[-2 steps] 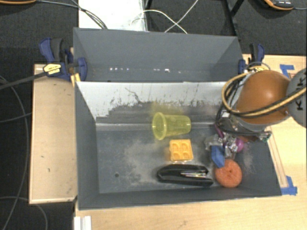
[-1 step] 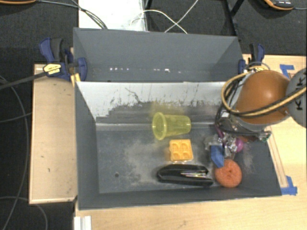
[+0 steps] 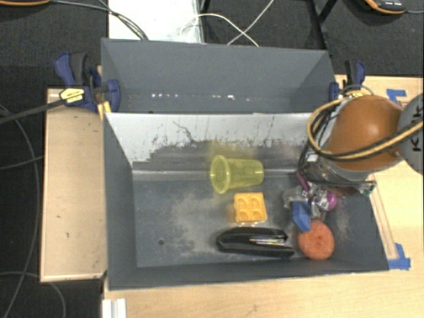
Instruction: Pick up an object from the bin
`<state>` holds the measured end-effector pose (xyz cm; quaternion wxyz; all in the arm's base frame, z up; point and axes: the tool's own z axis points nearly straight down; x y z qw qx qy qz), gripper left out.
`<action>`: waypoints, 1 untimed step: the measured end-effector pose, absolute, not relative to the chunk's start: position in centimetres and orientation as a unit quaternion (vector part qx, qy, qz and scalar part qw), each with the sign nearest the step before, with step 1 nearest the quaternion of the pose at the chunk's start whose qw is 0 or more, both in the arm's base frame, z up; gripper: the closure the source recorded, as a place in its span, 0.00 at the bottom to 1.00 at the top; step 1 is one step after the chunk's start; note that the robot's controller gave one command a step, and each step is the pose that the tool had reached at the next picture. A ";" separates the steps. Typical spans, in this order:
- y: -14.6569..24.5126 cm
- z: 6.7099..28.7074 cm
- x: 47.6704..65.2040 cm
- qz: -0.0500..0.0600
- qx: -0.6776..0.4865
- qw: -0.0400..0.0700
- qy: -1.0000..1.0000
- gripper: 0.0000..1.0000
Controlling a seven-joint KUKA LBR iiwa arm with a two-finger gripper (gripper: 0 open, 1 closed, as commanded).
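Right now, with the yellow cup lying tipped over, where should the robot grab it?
Probably grip the yellow cup across its round body, coming straight down. It lies on its side, mouth toward the view's left, so its curved walls face up; mind the yellow block close in front.

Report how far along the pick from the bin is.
Looks done: the approach. The gripper sits low at the right side of the bin, just above a small blue piece and near an orange-red ball. In hand: nothing is visibly lifted; a grip on the blue piece cannot be confirmed. Left: grasp and lift. The yellow cup, yellow studded block and black stapler lie apart from it.
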<state>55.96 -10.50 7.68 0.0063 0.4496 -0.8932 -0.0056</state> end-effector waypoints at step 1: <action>-10.4 10.7 56.0 -0.006 0.450 0.007 -0.893 1.00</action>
